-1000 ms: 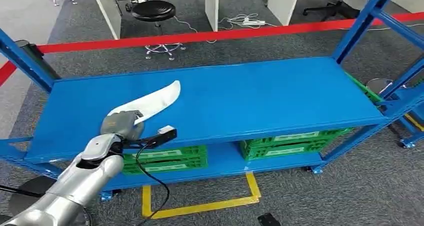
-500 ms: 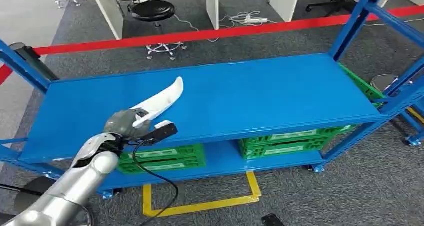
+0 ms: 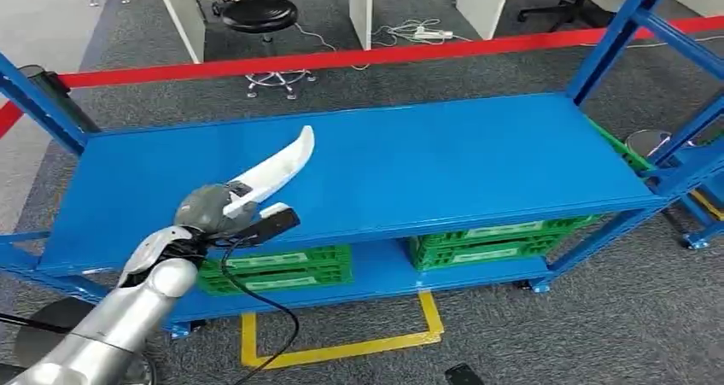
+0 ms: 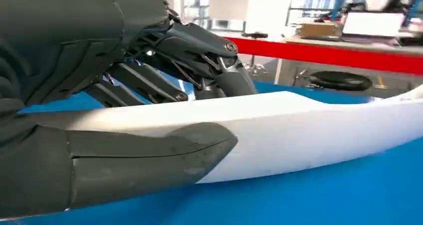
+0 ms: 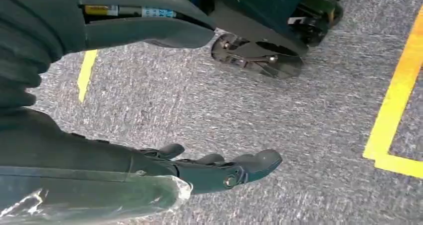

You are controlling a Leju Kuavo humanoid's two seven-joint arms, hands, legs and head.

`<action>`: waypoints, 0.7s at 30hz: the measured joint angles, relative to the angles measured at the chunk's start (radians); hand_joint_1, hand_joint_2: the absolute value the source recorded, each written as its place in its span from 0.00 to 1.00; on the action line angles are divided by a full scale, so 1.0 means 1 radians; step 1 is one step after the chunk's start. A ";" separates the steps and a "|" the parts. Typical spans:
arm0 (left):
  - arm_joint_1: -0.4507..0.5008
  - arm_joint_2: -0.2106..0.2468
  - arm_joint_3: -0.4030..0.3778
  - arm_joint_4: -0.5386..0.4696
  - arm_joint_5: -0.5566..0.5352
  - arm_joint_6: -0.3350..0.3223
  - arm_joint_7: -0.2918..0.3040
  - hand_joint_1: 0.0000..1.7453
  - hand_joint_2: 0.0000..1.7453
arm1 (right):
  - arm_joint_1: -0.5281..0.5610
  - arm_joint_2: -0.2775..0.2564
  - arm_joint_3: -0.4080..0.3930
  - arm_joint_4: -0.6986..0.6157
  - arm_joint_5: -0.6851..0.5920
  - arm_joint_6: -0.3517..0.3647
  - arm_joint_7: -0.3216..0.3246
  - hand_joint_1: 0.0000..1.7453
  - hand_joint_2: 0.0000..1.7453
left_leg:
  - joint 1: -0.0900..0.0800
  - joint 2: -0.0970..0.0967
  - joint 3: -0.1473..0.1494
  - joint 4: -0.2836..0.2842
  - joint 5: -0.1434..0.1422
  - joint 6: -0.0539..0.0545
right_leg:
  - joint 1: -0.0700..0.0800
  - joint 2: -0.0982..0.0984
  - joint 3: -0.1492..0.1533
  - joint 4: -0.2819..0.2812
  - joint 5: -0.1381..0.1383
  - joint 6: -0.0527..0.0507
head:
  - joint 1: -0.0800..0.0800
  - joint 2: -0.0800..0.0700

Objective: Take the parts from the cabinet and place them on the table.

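A blue metal shelf (image 3: 444, 163) on blue uprights carried a long, curved white part (image 3: 277, 170) on its upper board, toward the left. On the lower board stood two stacks of green crates (image 3: 282, 270), side by side. The rack stood on grey carpet (image 3: 598, 334) marked with yellow tape (image 3: 341, 349).

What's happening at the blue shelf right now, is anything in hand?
The left robot hand grips one end of a long curved white part over the blue shelf's top deck. The wrist view shows thumb and fingers wrapped around it. The right robot hand hangs above the grey carpet, holding nothing. Green crates sit on the lower level.
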 joint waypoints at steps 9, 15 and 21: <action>0.030 0.017 0.005 -0.159 0.119 0.111 -0.137 1.00 1.00 | 0.008 -0.014 0.001 0.022 -0.029 -0.034 -0.039 0.00 1.00 | -0.011 -0.002 -0.004 0.011 -0.010 -0.012 | -0.003 -0.003 0.024 -0.058 0.055 0.008 | 0.002 0.000; 0.048 0.029 0.013 -0.301 0.117 0.212 -0.196 1.00 1.00 | 0.021 -0.017 0.001 0.040 -0.039 -0.051 -0.059 0.00 1.00 | -0.004 -0.002 -0.031 0.072 -0.057 -0.035 | -0.005 0.001 0.021 -0.063 0.058 -0.028 | -0.007 0.000; 0.080 0.041 0.013 -0.396 0.095 0.268 -0.214 1.00 1.00 | 0.023 -0.020 0.000 0.051 -0.046 -0.056 -0.064 0.00 1.00 | -0.003 -0.001 -0.125 0.260 -0.092 -0.035 | -0.001 0.002 0.025 -0.062 0.054 -0.035 | -0.008 0.000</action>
